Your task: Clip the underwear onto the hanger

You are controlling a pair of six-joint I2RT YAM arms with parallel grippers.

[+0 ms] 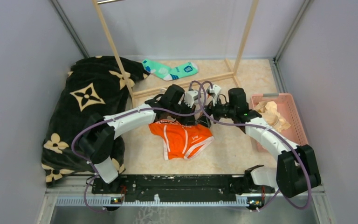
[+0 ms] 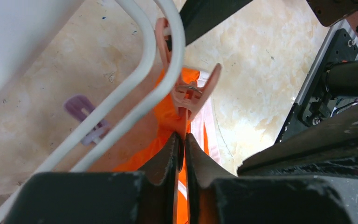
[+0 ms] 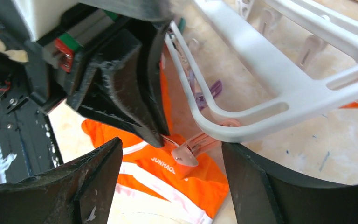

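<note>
At counter centre, I am clipping the underwear to the hanger.
My left tool is pinching its cloth up for the pink clip; my right tool is gaping empty.

Robotics lab test cell for sure: bare grey wall panels, aluminium corner posts, arms bolted to a rail.
</note>
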